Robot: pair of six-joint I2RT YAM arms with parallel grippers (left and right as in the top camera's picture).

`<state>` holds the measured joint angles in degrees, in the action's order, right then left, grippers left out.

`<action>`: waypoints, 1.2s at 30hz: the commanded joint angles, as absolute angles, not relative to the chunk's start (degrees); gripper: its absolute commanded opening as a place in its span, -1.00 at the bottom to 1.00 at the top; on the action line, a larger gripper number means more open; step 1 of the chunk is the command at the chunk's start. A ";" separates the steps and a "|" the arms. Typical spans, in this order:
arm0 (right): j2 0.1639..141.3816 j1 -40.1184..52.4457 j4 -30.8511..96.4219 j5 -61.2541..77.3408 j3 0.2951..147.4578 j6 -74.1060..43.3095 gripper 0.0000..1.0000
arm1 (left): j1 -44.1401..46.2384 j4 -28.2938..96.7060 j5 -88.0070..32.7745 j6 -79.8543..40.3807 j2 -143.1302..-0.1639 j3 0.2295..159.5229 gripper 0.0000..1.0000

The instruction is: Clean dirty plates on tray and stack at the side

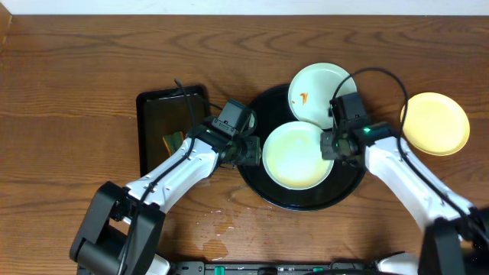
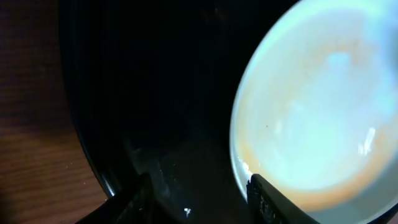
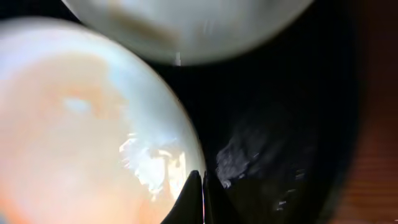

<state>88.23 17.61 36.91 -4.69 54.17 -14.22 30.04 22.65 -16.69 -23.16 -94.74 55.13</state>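
Observation:
A pale mint-white plate (image 1: 298,155) lies in the middle of the round black tray (image 1: 256,183). My right gripper (image 1: 333,145) is shut and empty at its right rim; in the right wrist view the closed fingertips (image 3: 202,199) are over the edge of that plate (image 3: 81,137). My left gripper (image 1: 252,150) stands open at the plate's left edge. In the left wrist view one finger (image 2: 273,202) is at the plate's (image 2: 323,106) rim, the other (image 2: 140,199) over the tray (image 2: 155,93). A second mint-white plate (image 1: 319,92) with an orange smear rests on the tray's far rim. A pale yellow plate (image 1: 435,122) lies on the table to the right.
A smaller rectangular black tray (image 1: 153,114) sits left of the round one, with a greenish thing (image 1: 174,141) in it. A small wet patch (image 1: 221,225) marks the wood near the front edge. The second plate (image 3: 186,25) fills the top of the right wrist view.

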 commanded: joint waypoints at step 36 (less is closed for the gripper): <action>106.87 3.57 36.01 28.45 57.45 -3.70 -0.98 | 27.73 22.06 -20.10 -20.05 -94.52 55.61 0.09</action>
